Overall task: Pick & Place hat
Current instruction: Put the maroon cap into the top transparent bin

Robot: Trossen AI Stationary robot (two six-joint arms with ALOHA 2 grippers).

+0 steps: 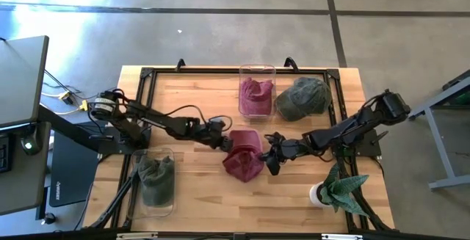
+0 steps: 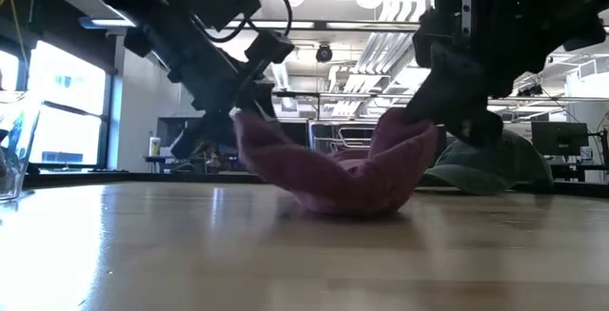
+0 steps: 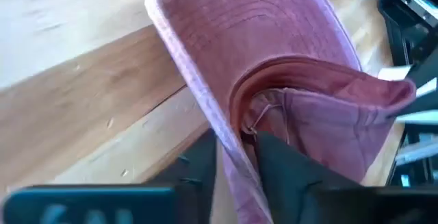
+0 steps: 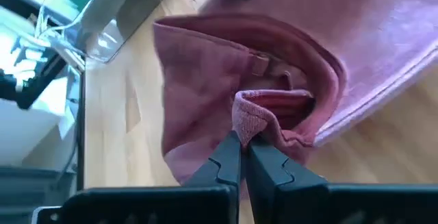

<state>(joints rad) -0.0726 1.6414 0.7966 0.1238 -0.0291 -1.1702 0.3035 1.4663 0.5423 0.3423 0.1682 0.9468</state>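
Your left gripper (image 1: 225, 144) reaches low across the table (image 1: 198, 188), pinching the maroon cap (image 1: 244, 155) brim; opposite it, your right gripper (image 1: 270, 154) clamps the cap's side edge.

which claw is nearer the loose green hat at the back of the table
Right. The right claw is pinching the red hat just in front of the green hat; the left claw grips the red hat's opposite side, farther away.

A potted plant (image 1: 339, 191) stands on the wooden table's (image 1: 198, 200) near-right corner.
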